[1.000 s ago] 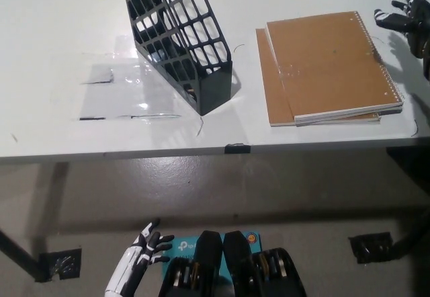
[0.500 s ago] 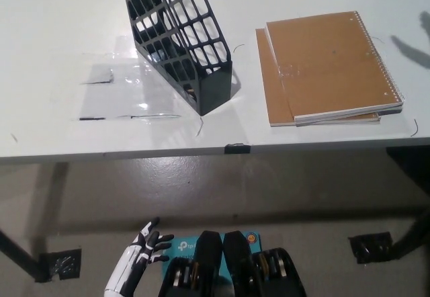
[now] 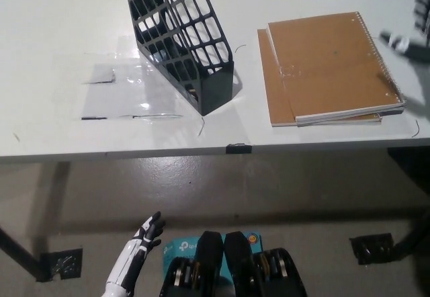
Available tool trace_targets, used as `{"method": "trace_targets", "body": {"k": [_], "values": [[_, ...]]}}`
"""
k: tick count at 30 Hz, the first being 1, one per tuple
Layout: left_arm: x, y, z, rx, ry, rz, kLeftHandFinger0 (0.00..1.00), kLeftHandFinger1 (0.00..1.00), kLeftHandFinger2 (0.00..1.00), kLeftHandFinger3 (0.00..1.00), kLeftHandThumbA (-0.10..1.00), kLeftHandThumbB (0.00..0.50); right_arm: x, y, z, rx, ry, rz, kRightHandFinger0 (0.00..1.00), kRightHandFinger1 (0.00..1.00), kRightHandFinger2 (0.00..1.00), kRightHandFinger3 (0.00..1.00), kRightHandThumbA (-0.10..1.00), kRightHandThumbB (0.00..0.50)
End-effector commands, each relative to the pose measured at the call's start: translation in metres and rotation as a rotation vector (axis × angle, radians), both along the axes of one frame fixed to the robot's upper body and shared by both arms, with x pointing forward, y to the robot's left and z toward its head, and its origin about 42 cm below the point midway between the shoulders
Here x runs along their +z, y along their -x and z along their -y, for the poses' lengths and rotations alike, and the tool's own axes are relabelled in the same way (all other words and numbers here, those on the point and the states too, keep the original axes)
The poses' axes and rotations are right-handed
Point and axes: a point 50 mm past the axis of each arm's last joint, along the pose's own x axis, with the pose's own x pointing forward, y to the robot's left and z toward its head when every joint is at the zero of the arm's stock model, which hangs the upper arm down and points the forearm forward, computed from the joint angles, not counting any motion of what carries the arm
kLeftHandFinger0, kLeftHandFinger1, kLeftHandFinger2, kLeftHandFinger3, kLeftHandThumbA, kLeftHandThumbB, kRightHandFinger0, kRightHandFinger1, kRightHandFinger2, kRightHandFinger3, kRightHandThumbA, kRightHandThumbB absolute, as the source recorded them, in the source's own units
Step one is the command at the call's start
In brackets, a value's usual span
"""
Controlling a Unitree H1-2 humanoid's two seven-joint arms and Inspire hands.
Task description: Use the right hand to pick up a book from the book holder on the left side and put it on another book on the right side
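Head view: the task looks essentially finished. In the right half of the frame two brown spiral-bound books lie stacked on the white counter (image 3: pixel 60 35): the top book (image 3: pixel 330 65) rests on the lower book (image 3: pixel 270 89), slightly turned so the lower one's left edge and bottom strip show. Neither is held.

The black lattice book holder (image 3: pixel 181 38) stands at upper centre-left, tilted, its open top toward the upper left. Through the lattice I see only white counter and dark plastic, so it appears to hold nothing, though the base is too dark to be sure.

The right hand (image 3: pixel 415 25) shows only as a dark sliver at the upper right edge, just beside the top book's spiral side and not touching it; whether its fingers are spread or closed I cannot tell. My judgement is that little is left beyond pulling that arm clear.

The left hand (image 3: pixel 149 231) rests at the lower left, below the counter, empty with fingers loosely together.
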Motion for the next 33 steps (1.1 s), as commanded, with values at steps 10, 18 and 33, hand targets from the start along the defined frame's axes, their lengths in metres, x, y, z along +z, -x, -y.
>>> {"method": "trace_targets", "body": {"k": [10,18,33], "values": [[0.057,-0.055,-0.006,-0.059,0.031,0.211,1.00,1.00,1.00,1.00,1.00,0.161,0.055,0.206,-0.093,0.268,0.105,0.642,1.00,1.00,1.00,1.00,0.93,0.212],[0.056,-0.053,-0.008,-0.064,0.017,0.213,1.00,1.00,1.00,1.00,1.00,0.161,-0.024,0.178,-0.104,0.237,-0.030,0.374,1.00,1.00,1.00,1.00,0.90,0.173],[0.048,-0.043,-0.006,-0.078,0.019,0.187,1.00,1.00,1.00,1.00,0.98,0.167,-0.135,0.156,-0.105,0.138,-0.022,0.074,1.00,1.00,1.00,1.00,0.82,0.103]]}}
